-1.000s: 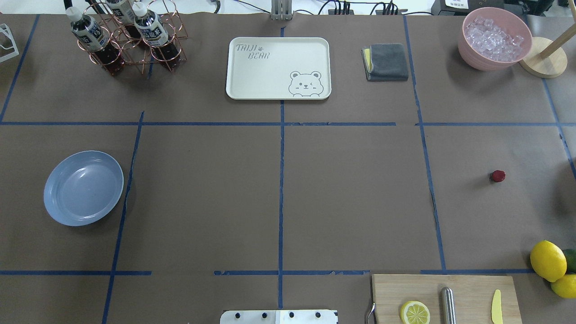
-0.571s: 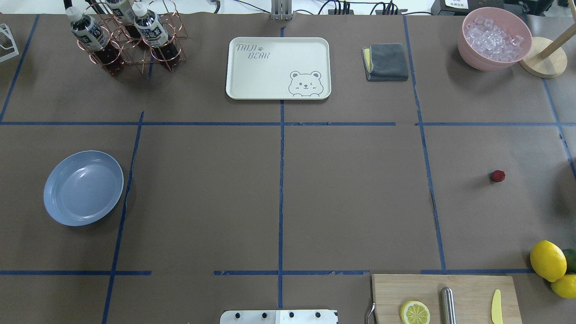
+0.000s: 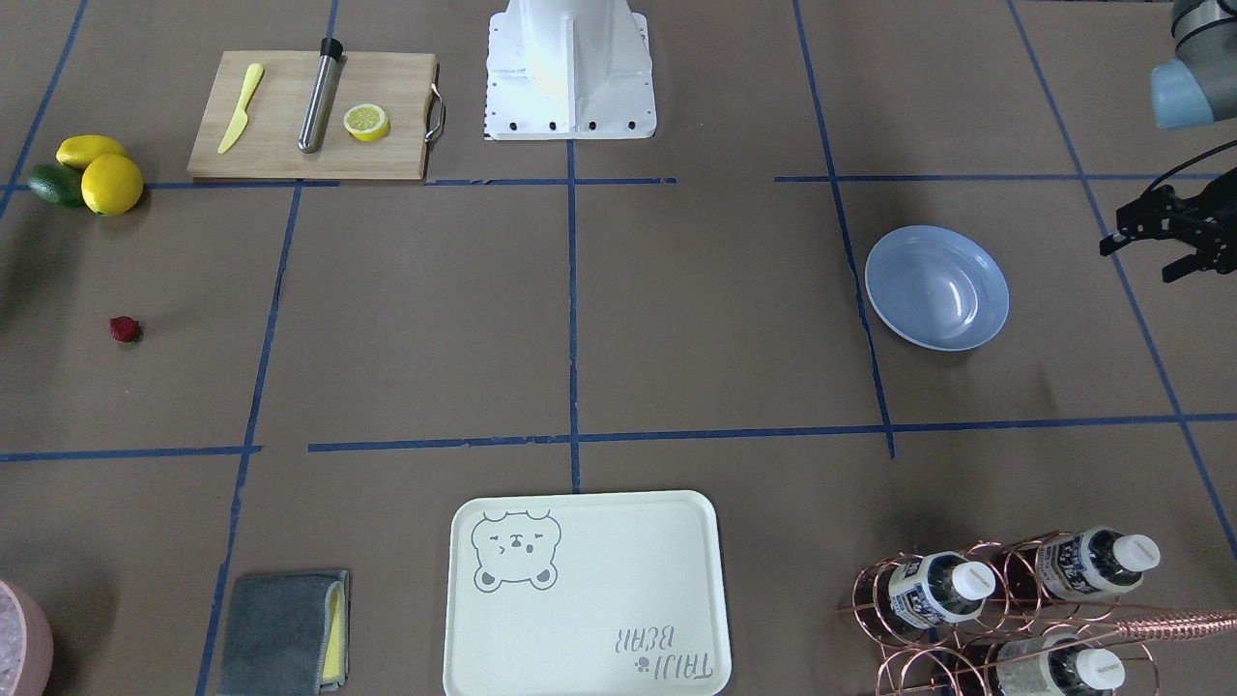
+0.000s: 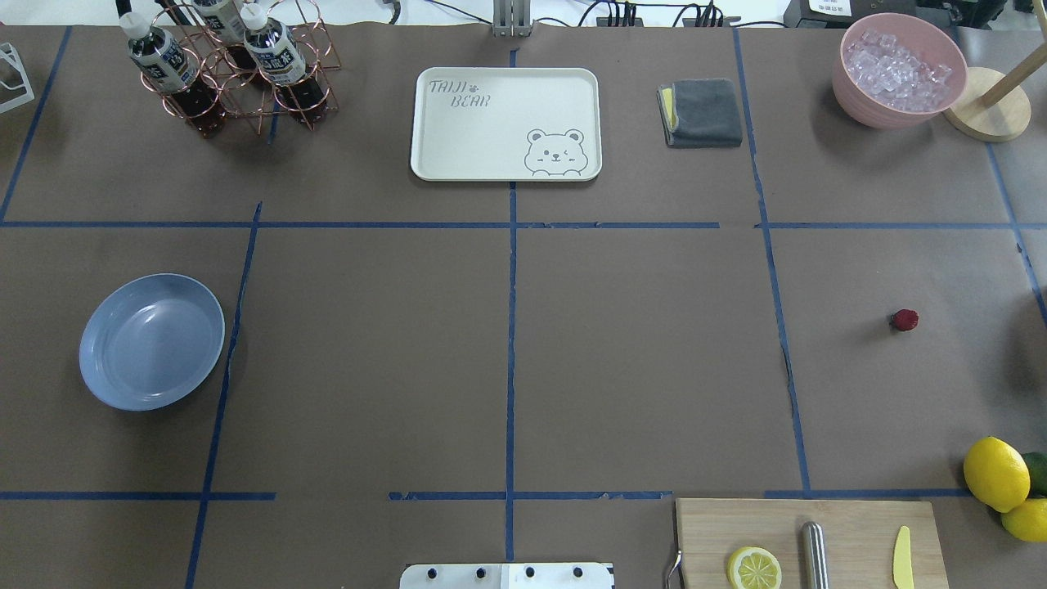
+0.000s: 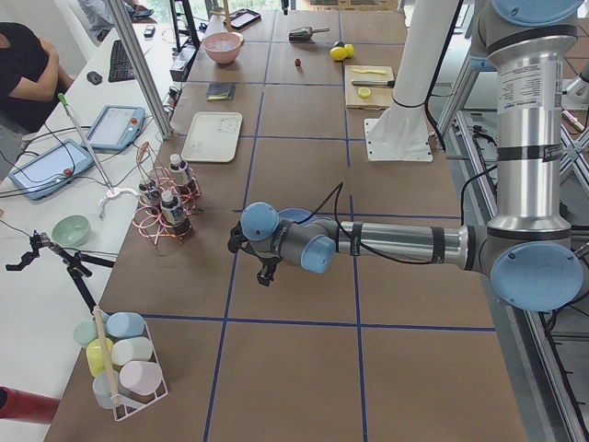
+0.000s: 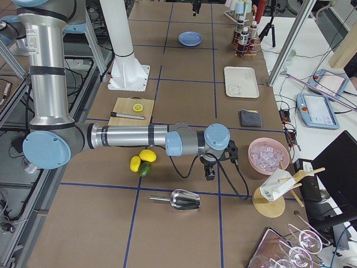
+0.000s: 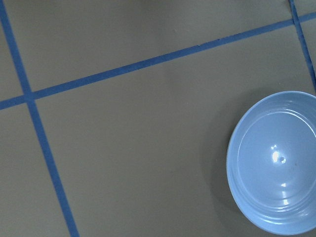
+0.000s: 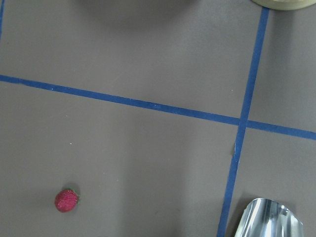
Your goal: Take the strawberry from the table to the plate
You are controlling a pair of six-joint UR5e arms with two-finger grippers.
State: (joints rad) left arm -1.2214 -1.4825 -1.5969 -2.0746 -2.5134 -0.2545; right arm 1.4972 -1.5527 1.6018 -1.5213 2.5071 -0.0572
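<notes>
The strawberry is a tiny dark-red berry lying alone on the brown table, far on my right. It also shows in the front view and low left in the right wrist view. The empty light-blue plate sits far on my left and fills the lower right of the left wrist view. My left gripper hovers outside the plate, open with nothing in it. My right gripper hangs above the table's right end near the strawberry; it is open and empty.
A wooden cutting board with a lemon half, a metal rod and a yellow knife lies at the near right. Whole lemons sit beside it. The bear tray, grey cloth, bottle rack, ice bowl line the far edge. A metal scoop lies off right.
</notes>
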